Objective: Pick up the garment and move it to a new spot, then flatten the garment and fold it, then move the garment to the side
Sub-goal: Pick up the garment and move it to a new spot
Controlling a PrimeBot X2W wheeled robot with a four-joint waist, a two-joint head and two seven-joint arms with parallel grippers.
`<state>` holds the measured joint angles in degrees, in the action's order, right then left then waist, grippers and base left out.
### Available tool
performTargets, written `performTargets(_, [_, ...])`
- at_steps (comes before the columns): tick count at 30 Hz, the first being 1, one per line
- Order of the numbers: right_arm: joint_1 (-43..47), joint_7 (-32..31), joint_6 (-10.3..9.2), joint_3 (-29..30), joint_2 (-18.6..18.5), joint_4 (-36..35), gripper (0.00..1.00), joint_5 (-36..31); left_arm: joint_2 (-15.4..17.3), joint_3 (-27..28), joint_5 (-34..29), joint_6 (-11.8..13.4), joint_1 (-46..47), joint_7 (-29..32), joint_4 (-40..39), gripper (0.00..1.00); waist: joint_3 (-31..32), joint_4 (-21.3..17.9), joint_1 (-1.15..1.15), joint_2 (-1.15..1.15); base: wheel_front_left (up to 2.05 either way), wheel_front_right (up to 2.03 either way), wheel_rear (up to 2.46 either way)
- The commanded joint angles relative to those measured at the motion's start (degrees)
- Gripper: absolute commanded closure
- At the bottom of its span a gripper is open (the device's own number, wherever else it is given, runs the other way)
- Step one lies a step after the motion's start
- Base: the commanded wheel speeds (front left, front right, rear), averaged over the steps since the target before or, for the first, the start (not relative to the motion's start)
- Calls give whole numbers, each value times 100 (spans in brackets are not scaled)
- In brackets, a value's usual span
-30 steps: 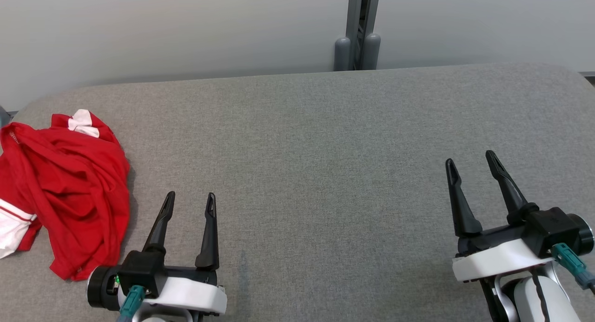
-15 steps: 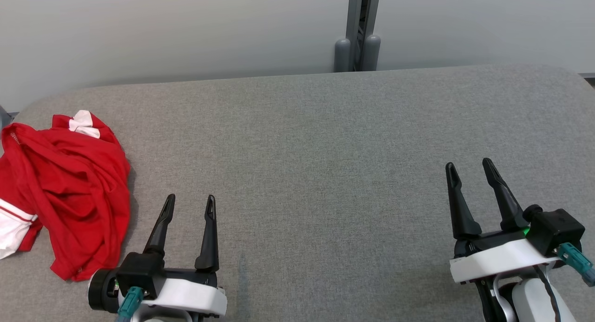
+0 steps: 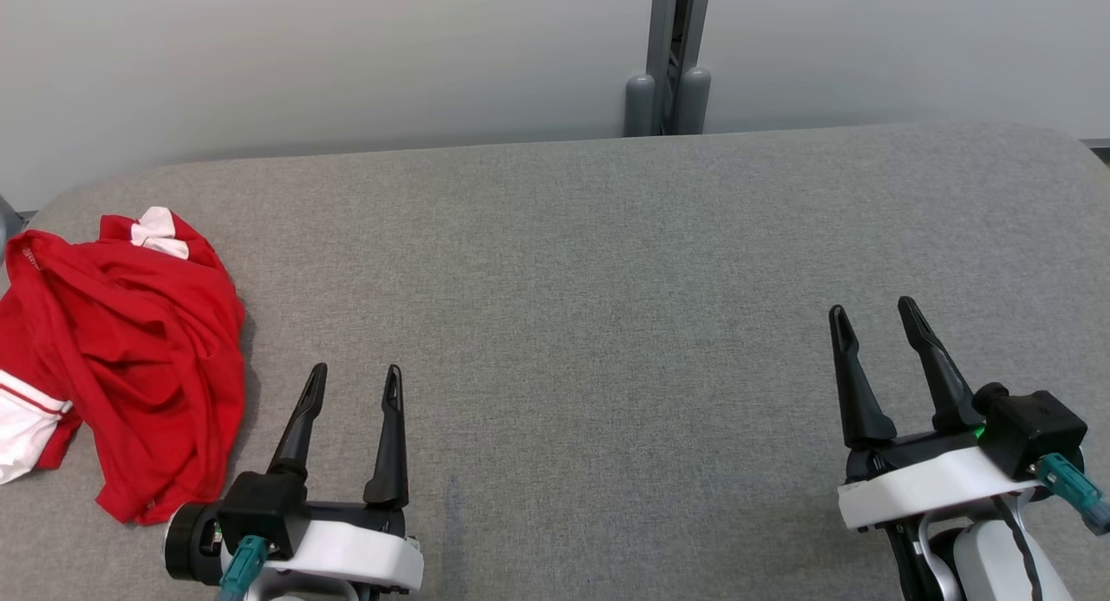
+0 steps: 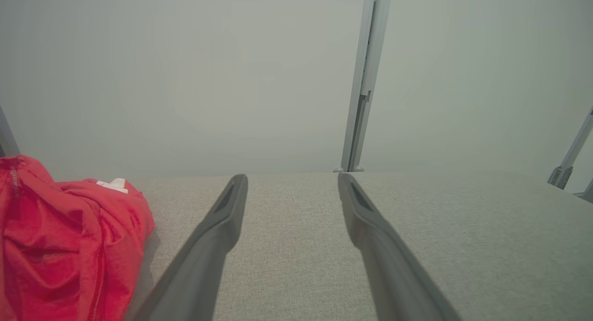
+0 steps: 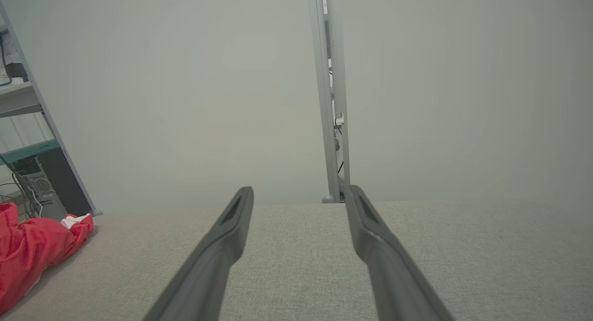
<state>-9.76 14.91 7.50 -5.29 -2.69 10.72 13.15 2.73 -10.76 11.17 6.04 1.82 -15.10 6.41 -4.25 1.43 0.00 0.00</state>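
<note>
Red shirt (image 3: 130,367) sits crumpled at desk's (image 3: 607,323) left edge; left hand (image 3: 355,371), spread & empty just beside it, should pinch a thick fold, w/ right hand (image 3: 871,308) likewise released, well apart.

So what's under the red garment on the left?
The garment lies crumpled on the grey padded table. Its folds cover whatever is beneath, so anything else under it cannot be seen.
</note>
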Motion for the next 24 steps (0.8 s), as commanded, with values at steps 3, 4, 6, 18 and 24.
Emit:
performTargets(3, [-25, 42, -2, 11, -39, 10, 0, -50, 27, 3, 7, -14, 0, -12, 23, 0, -14, 34, 0, 0, 0, 0, 0])
performTargets(4, [-20, 42, -2, 3, -38, 3, 0, -62, 28, 3, 9, -9, 4, -12, 24, 0, -24, 53, 0, 0, 0, 0, 0])
performTargets(6, [-3, 42, -2, 7, -38, -11, 0, -64, 28, -5, 21, 0, 22, -12, 35, 0, -39, 124, 0, 0, 0, 0, 0])
performTargets(18, [71, 41, -2, -171, -38, 0, 0, -30, 28, 132, 43, 30, -36, -8, 62, 0, 0, 1029, 0, 0, 0, 0, 0])
performTargets(24, [153, 40, -2, -387, -38, 22, 0, 59, 26, 247, 9, 31, -178, -8, 54, 0, 126, 1603, 0, 0, 0, 0, 0])
